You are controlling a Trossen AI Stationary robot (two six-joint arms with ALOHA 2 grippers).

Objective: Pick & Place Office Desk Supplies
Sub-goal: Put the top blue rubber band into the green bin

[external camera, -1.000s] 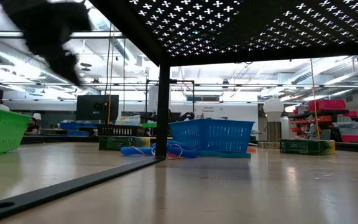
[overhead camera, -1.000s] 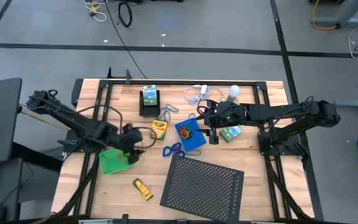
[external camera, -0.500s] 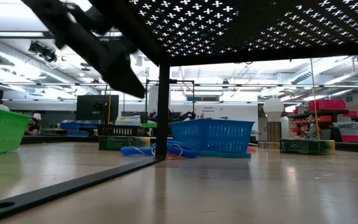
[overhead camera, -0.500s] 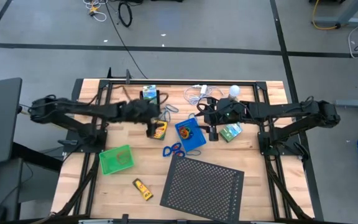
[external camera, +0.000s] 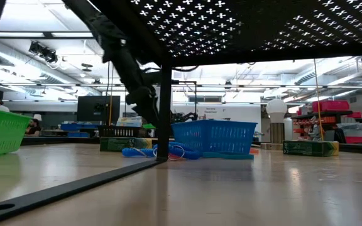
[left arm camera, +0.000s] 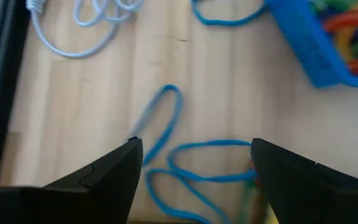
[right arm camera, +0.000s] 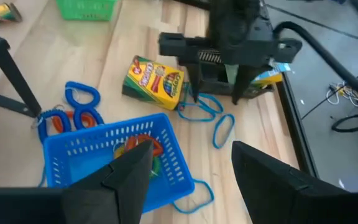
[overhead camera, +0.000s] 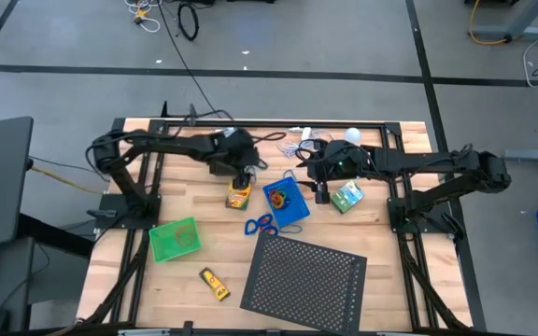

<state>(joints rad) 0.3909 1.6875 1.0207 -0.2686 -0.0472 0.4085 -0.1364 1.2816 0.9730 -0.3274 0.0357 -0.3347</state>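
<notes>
The left tool [overhead camera: 241, 171] hangs over the far middle of the table [overhead camera: 138, 280], its fingers [left arm camera: 104, 177] spread wide and holding nothing, directly above a tangle of thin blue loops [left arm camera: 185, 168] lying flat on the wood. Just beside those loops sits the yellow-green crayon box [overhead camera: 238, 194], and behind the tool stands the black tray [overhead camera: 224, 155] with a small green-white box in it. The right tool [overhead camera: 318, 191] hovers at the right side of the blue tray [overhead camera: 286, 202], its fingers [right arm camera: 126, 171] also parted wide and empty; the tray holds orange and red loops [right arm camera: 138, 144]. A pair of blue-handled scissors [overhead camera: 260, 225] lies near the blue tray's front corner, beside a leg of the large black perforated sheet [overhead camera: 306, 275]. Another small green-white box [overhead camera: 347, 198] rests just to the right of the right tool. The green tray [overhead camera: 174, 239] sits well apart near the left front, and a yellow tube [overhead camera: 215, 283] lies in front of it. A white coiled cable [left arm camera: 79, 25] lies near the table's far edge.
</notes>
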